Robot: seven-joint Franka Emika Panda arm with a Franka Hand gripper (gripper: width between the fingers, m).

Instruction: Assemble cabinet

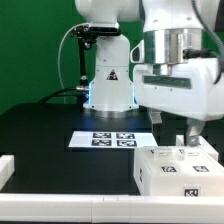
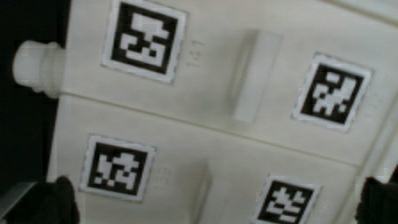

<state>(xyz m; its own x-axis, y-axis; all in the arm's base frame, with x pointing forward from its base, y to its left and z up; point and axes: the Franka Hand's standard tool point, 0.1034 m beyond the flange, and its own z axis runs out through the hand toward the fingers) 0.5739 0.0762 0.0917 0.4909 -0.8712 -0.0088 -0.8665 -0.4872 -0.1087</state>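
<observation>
The cabinet (image 1: 176,176) is a white box with black-and-white tags, at the front of the black table on the exterior view's right. My gripper (image 1: 186,134) hangs straight over its top, fingertips just above or at the top face. In the wrist view the cabinet (image 2: 196,130) fills the picture: two white panels side by side with several tags, a raised bar (image 2: 260,75) and a round white knob (image 2: 32,64) at one edge. My gripper (image 2: 214,205) is open, with its dark fingertips (image 2: 45,200) far apart at the two sides and nothing held between them.
The marker board (image 1: 112,139) lies flat on the table behind the cabinet. The white robot pedestal (image 1: 110,85) with a blue glow stands at the back. A white rail (image 1: 60,207) runs along the table's front edge, with a white block (image 1: 5,168) at the exterior view's left.
</observation>
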